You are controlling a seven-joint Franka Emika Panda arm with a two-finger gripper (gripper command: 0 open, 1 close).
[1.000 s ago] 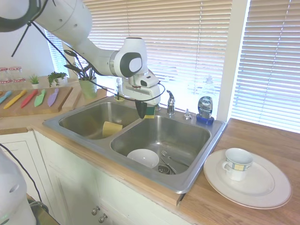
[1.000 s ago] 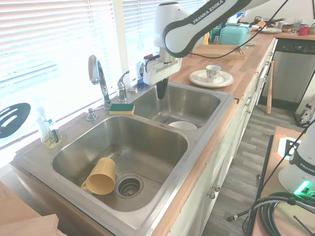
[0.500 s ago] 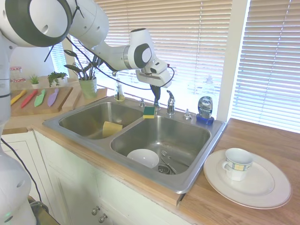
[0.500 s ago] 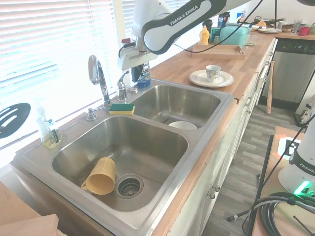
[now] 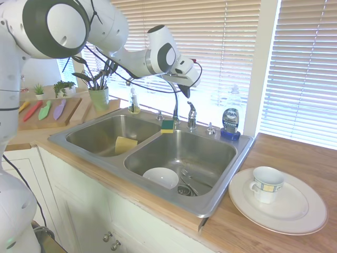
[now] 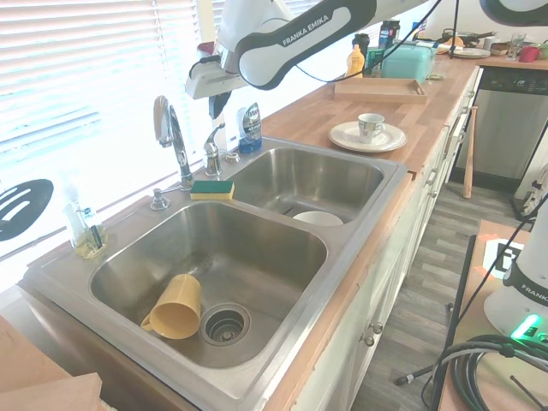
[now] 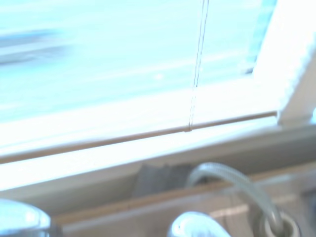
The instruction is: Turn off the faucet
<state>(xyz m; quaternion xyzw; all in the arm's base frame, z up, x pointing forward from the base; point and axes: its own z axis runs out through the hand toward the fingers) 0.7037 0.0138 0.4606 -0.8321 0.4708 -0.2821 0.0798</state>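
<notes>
Chrome catches the window light: the faucet [image 5: 175, 108] stands on the back rim of the steel double sink [image 5: 105, 158], behind the divider between the two basins, its thin gooseneck arching up and its short lever handle [image 5: 191, 112] upright just beside it. In the second exterior view the faucet [image 6: 174, 141] shows its spout head turned toward the near basin, with the handle [image 6: 211, 147] to its side. My end effector [image 5: 187, 89] hangs in the air above and a little behind the handle, apart from it, pointing downward in front of the blinds. From the other side my end effector [image 6: 214, 101] sits above the handle. Its dark fingers look close together, but I cannot tell for certain whether they are parted or closed.

A green and yellow sponge [image 5: 167, 126] lies on the rim by the faucet base. A clear dish-soap bottle [image 5: 230, 123] with a blue label stands further along the rim, near the corner. A white bowl [image 5: 161, 177] rests in one basin, a yellow cup [image 6: 174, 307] lies on its side in the other beside the drain. On the wooden worktop [image 5: 295, 158] a white plate [image 5: 295, 213] carries a mug [image 5: 266, 184].

My wrist view is blurred: bright blinds, a sill, and a curved chrome shape [image 7: 232, 182] low down.
</notes>
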